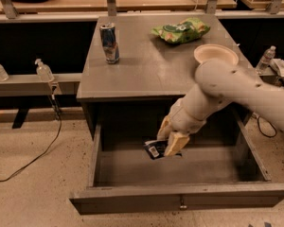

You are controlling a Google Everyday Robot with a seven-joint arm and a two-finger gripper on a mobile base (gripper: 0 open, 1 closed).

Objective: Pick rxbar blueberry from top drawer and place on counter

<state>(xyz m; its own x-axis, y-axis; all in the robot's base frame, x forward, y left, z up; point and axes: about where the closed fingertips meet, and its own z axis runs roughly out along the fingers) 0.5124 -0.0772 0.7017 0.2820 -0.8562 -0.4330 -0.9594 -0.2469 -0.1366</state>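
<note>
Claw — pinching one end of the dark snack bar, holding it over the open top drawer, below the table edge. Table is carrying a can, green bag and bowl.

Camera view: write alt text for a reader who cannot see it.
The robot's claw grips a dark snack bar inside the open top drawer. On the grey counter above are a drink can, a green snack bag and a pale bowl.
</note>
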